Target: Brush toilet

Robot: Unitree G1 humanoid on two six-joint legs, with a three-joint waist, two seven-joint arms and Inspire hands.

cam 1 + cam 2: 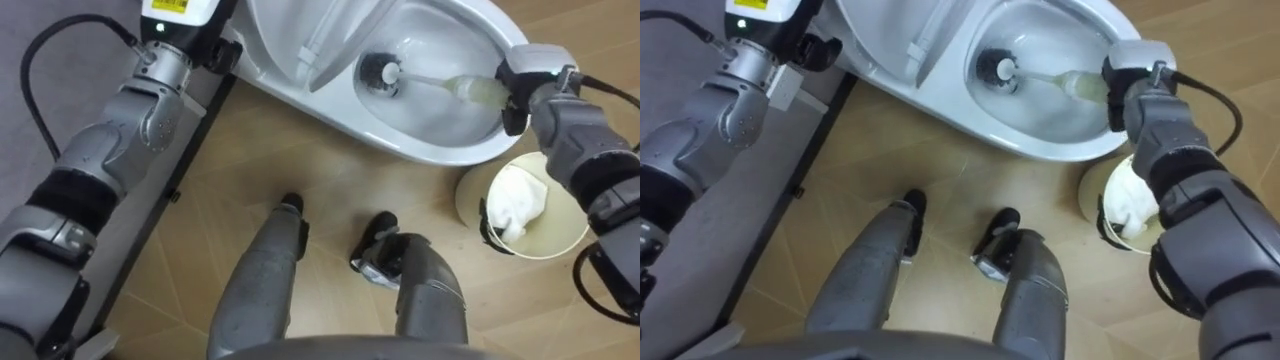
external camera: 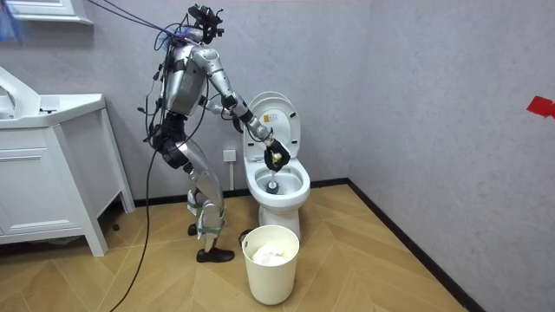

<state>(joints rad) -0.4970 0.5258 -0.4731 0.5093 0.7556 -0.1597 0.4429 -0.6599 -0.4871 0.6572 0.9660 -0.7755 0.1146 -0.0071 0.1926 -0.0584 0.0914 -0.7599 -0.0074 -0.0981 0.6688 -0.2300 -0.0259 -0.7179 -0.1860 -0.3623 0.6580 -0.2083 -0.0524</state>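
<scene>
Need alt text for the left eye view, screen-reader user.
From above, the robot's right hand holds a toilet brush whose head sits at the drain of a white toilet bowl. Its left hand is beside the toilet at upper left; a cream bin with white contents stands on the wood floor at right.

The right hand [image 1: 1120, 90], apparently gripping the toilet brush [image 1: 1045, 76], holds its head inside the toilet bowl [image 1: 1040, 142].

A cream waste bin [image 2: 270, 282] stands on the herringbone wood floor [image 2: 373, 260] at lower centre of the room view, crumpled white paper [image 1: 520, 200] inside. A white cabinet [image 2: 43, 191] occupies the left edge, against a grey wall [image 2: 416, 78].
</scene>
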